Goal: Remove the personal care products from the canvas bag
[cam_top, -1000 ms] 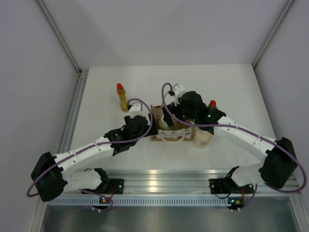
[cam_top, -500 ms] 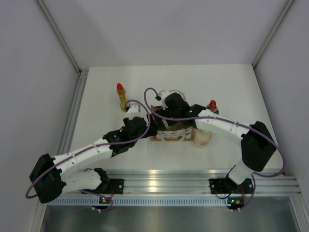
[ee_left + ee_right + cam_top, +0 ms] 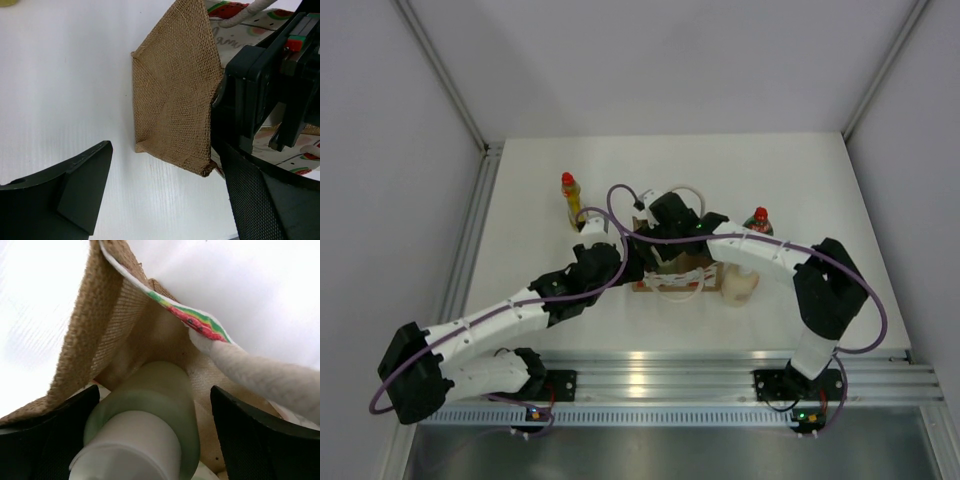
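Canvas bag (image 3: 672, 278) at the centre of the table (image 3: 525, 175) is still holding the pale grey-green cylinder (image 3: 150, 390), which the wide-open right gripper (image 3: 150, 432) is straddling, while the open left gripper (image 3: 167, 165) is bracketing its burlap side; the yellow bottle (image 3: 570, 200), dark green bottle (image 3: 758, 221) and cream bottle (image 3: 740, 285) are resting outside.

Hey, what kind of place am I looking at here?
Probably a robot lab test cell: a white table boxed in by plain grey walls, with left arm and right arm bolted to an aluminium rail.
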`<action>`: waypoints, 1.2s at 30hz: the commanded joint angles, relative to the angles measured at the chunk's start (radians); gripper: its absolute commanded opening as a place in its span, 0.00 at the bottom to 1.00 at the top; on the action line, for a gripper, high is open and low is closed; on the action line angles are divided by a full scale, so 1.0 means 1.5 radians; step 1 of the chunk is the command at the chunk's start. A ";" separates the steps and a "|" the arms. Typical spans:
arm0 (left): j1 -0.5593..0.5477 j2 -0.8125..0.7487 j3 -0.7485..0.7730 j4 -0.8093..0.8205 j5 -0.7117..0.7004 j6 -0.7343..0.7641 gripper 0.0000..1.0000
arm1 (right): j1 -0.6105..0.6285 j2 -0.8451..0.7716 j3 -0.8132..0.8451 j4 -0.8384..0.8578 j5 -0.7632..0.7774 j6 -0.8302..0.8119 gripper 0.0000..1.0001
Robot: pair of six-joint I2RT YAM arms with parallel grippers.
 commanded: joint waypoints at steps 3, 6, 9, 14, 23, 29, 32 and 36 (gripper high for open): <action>-0.003 -0.017 -0.004 0.009 -0.003 -0.006 0.91 | 0.014 0.011 0.019 -0.036 0.015 -0.008 0.79; -0.003 -0.019 -0.002 0.009 -0.003 -0.007 0.91 | 0.014 0.017 0.019 -0.038 0.011 -0.008 0.72; -0.003 -0.025 -0.004 0.008 -0.003 -0.008 0.91 | 0.014 0.018 0.021 -0.042 0.011 -0.006 0.59; -0.003 -0.031 -0.004 0.007 -0.003 -0.006 0.91 | 0.012 -0.002 0.023 -0.041 0.030 -0.009 0.40; -0.003 -0.047 -0.008 0.007 0.000 -0.005 0.91 | 0.007 -0.037 0.040 -0.039 0.070 -0.011 0.00; -0.003 -0.057 -0.008 0.004 -0.004 -0.005 0.91 | 0.001 -0.070 0.018 -0.008 0.055 -0.005 0.00; -0.003 -0.060 -0.009 0.000 -0.004 -0.004 0.91 | -0.003 -0.084 0.012 0.004 0.037 -0.003 0.00; -0.003 -0.065 -0.009 -0.001 -0.004 -0.005 0.91 | -0.006 -0.094 0.016 0.005 0.040 0.002 0.00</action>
